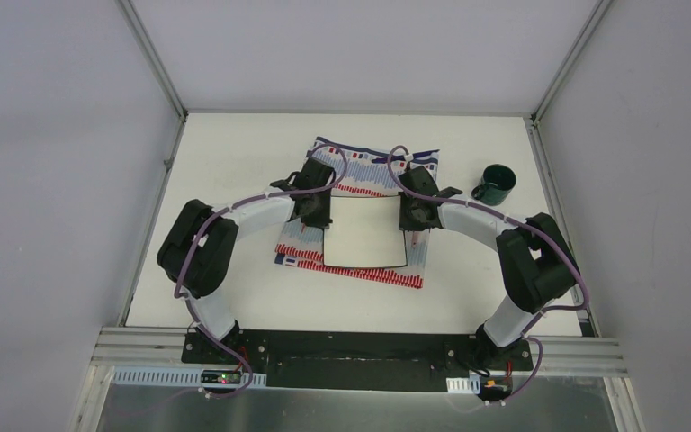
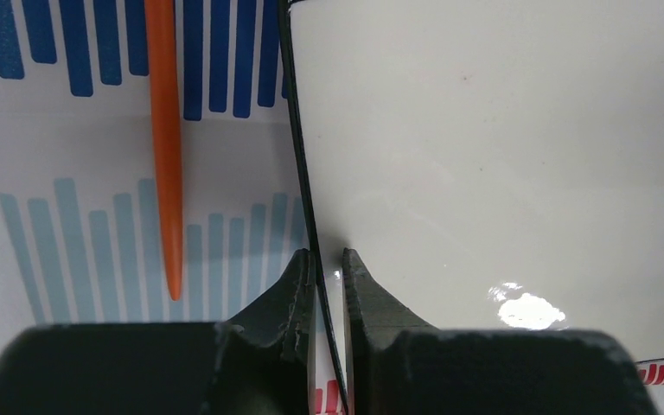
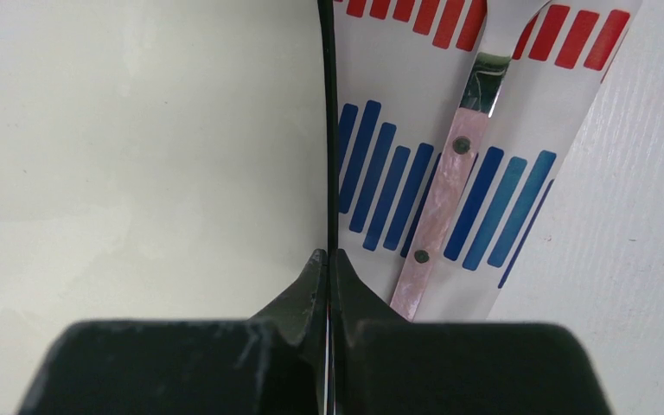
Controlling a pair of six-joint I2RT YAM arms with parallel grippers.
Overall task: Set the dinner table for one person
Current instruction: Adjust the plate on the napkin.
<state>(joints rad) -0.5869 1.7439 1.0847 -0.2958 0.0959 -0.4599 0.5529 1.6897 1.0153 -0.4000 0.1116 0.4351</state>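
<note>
- The counter (image 1: 234, 162) lies under both hands and carries the striped cloth (image 1: 360, 166). The white square plate (image 1: 364, 234) is over this cloth.
- My left hand (image 2: 327, 259) is clamped on the left rim of the plate, one finger on each side of the dark edge.
- My right hand (image 3: 328, 255) is pinched on the right rim, its fingers almost together.
- Both arms bend inward and the hands face each other across the plate.
- An orange handle (image 2: 166, 130) lies on the cloth beside the left rim, and a pink riveted handle (image 3: 441, 207) beside the right rim.
- A dark green mug (image 1: 498, 183) stands upright on the counter, right of the cloth. I cannot tell its content.
</note>
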